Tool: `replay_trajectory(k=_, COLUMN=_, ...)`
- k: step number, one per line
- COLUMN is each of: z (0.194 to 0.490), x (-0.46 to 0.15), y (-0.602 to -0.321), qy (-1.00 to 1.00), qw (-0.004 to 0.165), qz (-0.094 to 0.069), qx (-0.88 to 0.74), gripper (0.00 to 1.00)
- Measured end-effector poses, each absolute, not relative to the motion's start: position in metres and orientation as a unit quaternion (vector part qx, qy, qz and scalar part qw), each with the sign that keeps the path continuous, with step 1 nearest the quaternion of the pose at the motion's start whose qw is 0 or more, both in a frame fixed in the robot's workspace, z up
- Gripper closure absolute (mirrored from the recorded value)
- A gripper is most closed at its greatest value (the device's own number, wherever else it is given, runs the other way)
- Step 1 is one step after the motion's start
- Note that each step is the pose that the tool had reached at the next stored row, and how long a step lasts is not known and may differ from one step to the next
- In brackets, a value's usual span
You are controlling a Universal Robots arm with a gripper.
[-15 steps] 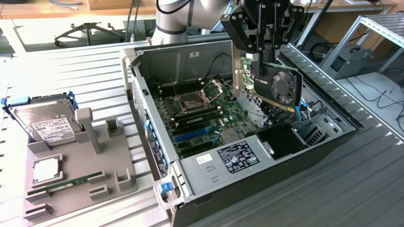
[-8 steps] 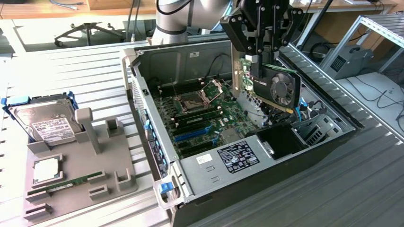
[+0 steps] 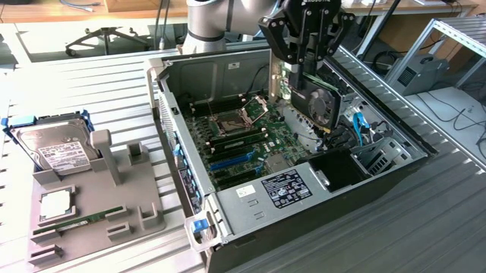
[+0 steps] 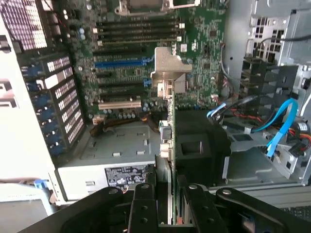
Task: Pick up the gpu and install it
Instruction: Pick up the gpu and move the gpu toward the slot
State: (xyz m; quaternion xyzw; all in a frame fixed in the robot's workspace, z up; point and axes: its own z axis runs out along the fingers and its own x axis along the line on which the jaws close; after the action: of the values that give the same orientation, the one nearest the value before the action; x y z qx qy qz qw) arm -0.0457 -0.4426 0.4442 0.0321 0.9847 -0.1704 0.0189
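We had the gripper [image 3: 305,71] pinching the gpu [image 3: 317,105] by its top edge. Card hung on edge just below the gripper, above the motherboard [image 3: 258,129] in the open case [image 3: 213,74].

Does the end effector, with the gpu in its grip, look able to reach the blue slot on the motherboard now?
Probably yes. The computer case lies open on top, the end effector holds the gpu upright above the motherboard, and nothing covers the blue slot; the blue cables lie off to the side.
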Motion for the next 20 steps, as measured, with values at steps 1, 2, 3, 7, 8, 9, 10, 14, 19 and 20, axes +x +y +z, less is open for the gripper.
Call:
replay_trajectory(k=1, z=0.4442, x=-0.0456, y=-0.4426, qy=0.986, qw=0.019, qz=-0.161, qx=0.032, gripper=0.74)
replay_trajectory(k=2, z=0.4442, x=-0.0456, y=-0.4426, qy=0.988, qw=0.018, qz=-0.151, qx=0.032, gripper=0.74)
replay_trajectory(k=3, z=0.4442, x=-0.0454, y=-0.4425, qy=0.991, qw=0.018, qz=-0.132, qx=0.033, gripper=0.74)
replay_trajectory(k=7, z=0.4441, x=-0.0452, y=-0.4426, qy=0.995, qw=0.016, qz=-0.096, qx=0.033, gripper=0.74)
replay_trajectory(k=8, z=0.4441, x=-0.0451, y=-0.4426, qy=0.995, qw=0.016, qz=-0.088, qx=0.033, gripper=0.74)
replay_trajectory(k=9, z=0.4440, x=-0.0449, y=-0.4426, qy=0.996, qw=0.016, qz=-0.081, qx=0.034, gripper=0.74)
replay_trajectory(k=10, z=0.4440, x=-0.0448, y=-0.4426, qy=0.997, qw=0.015, qz=-0.072, qx=0.034, gripper=0.74)
replay_trajectory(k=14, z=0.4437, x=-0.0440, y=-0.4425, qy=0.998, qw=0.014, qz=-0.044, qx=0.034, gripper=0.74)
replay_trajectory(k=19, z=0.4430, x=-0.0431, y=-0.4426, qy=0.999, qw=0.013, qz=-0.008, qx=0.035, gripper=0.74)
replay_trajectory(k=20, z=0.4428, x=-0.0429, y=-0.4426, qy=0.999, qw=0.013, qz=-0.003, qx=0.035, gripper=0.74)
